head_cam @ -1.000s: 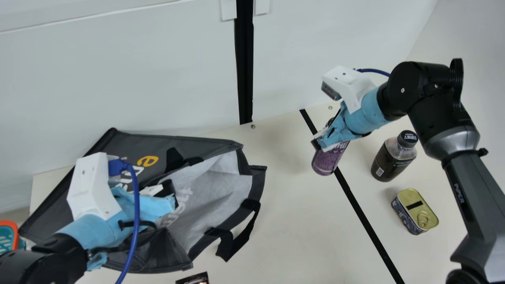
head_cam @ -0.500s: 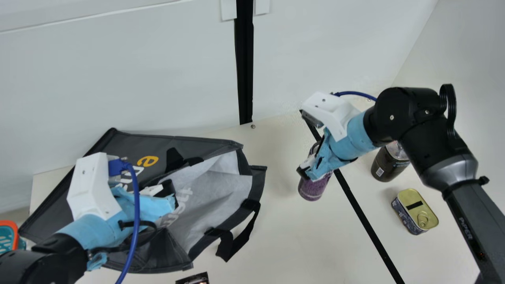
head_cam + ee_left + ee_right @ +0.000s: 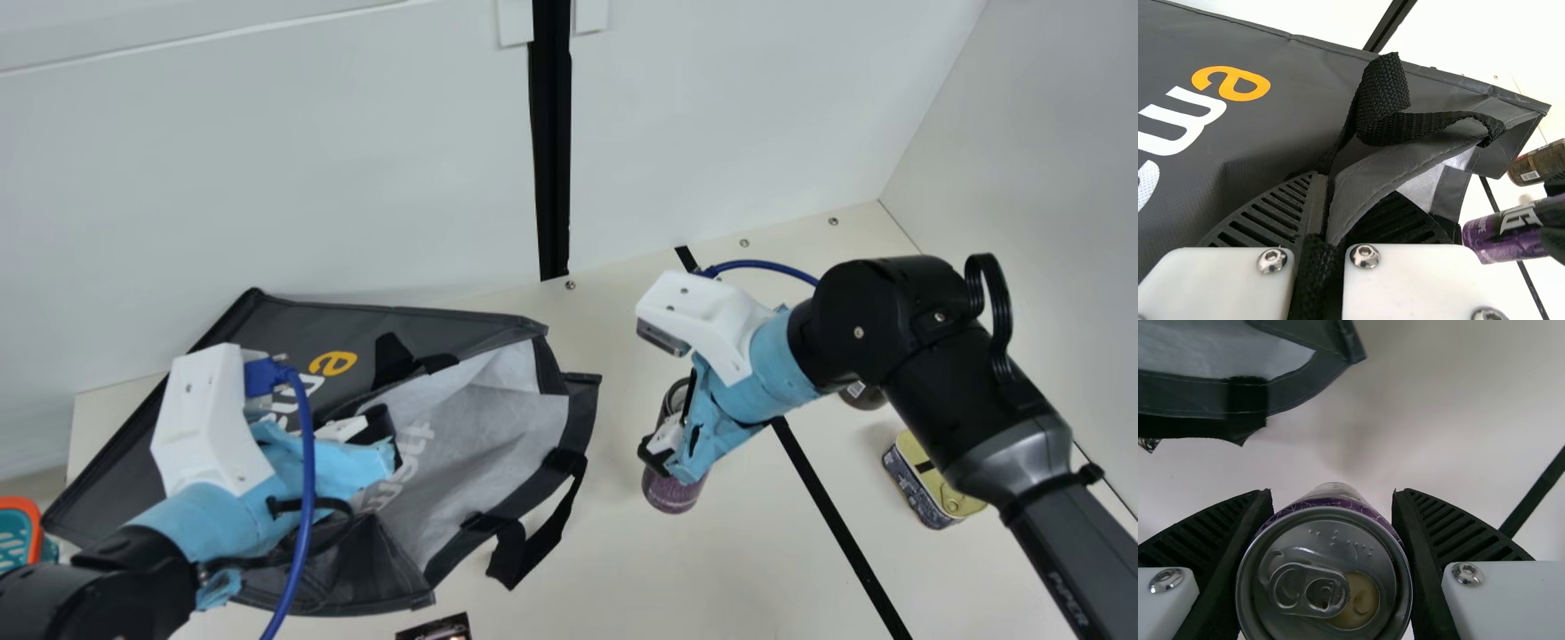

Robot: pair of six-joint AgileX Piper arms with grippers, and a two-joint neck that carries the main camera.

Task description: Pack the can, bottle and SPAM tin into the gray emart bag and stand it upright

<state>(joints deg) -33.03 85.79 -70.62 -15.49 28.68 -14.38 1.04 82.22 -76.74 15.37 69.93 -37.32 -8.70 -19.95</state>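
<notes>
The gray emart bag (image 3: 480, 436) lies on its side, mouth facing right. My left gripper (image 3: 382, 440) is at its upper edge; in the left wrist view the gripper (image 3: 1328, 233) is shut on the bag's rim and strap. Right of the bag, my right gripper (image 3: 662, 453) holds the purple can (image 3: 674, 491); in the right wrist view its fingers (image 3: 1333, 540) press both sides of the can (image 3: 1325, 573), top toward the camera. The bottle (image 3: 861, 396) is mostly hidden behind the right arm. The SPAM tin (image 3: 925, 484) is partly covered by that arm.
A black strap handle (image 3: 524, 551) hangs from the bag onto the table (image 3: 658, 578). A dark object (image 3: 436, 629) sits at the near edge, and an orange-rimmed teal basket (image 3: 34, 533) at the far left. A white wall (image 3: 400, 178) rises behind.
The right arm has moved left and toward the near side, carrying the can closer to the bag's mouth and now covering much of the bottle. My left arm and the bag have kept still.
</notes>
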